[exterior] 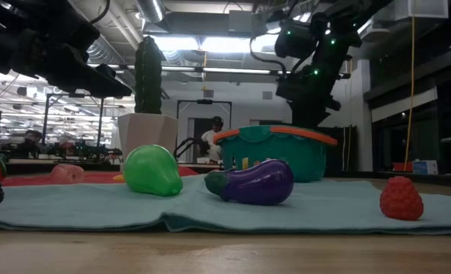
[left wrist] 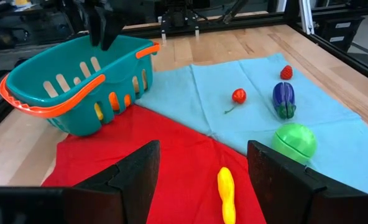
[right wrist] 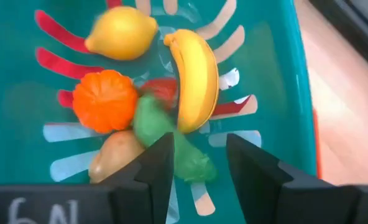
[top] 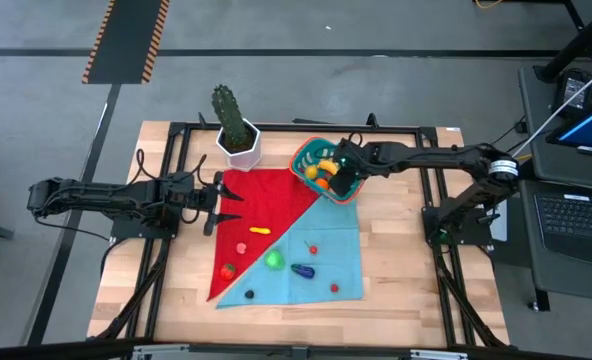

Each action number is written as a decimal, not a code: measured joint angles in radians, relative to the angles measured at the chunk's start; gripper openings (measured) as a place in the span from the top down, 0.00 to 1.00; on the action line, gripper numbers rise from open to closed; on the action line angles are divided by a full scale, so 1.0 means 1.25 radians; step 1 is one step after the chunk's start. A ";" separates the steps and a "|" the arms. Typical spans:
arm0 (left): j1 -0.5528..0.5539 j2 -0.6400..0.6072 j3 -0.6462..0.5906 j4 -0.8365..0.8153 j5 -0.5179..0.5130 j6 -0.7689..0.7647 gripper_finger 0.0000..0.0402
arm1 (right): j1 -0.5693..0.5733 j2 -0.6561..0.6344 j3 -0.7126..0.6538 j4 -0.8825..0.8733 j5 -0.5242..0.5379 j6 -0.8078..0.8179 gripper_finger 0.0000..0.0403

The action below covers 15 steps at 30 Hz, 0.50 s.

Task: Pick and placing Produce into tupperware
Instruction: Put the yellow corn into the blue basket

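The teal tub [top: 311,160] with an orange rim stands at the far right of the cloths. It holds a lemon [right wrist: 120,32], a banana [right wrist: 195,78], an orange [right wrist: 104,101], a tan piece [right wrist: 112,158] and a blurred green piece [right wrist: 162,127]. My right gripper [right wrist: 199,168] is open just above the tub's inside, its fingers on either side of the green piece. My left gripper [left wrist: 202,183] is open and empty, well above the red cloth's left part. A yellow piece [left wrist: 226,190] lies ahead of it. A green pear [top: 274,259], an eggplant [top: 303,270] and small red pieces lie on the cloths.
A cactus in a white pot [top: 238,135] stands at the far edge, left of the tub. A red cloth [top: 246,215] and a light blue cloth [top: 326,250] cover the table's middle. A strawberry [top: 334,288] and a dark berry [top: 249,294] lie near the front edge.
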 joint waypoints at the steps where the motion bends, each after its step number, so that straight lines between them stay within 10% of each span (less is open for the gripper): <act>1: 0.000 0.000 0.000 0.000 0.000 0.000 0.43 | 0.000 -0.009 0.000 0.000 0.000 -0.002 0.63; 15: 0.007 -0.002 0.000 0.001 -0.009 0.007 0.43 | 0.090 -0.181 -0.086 0.267 0.097 -0.168 0.63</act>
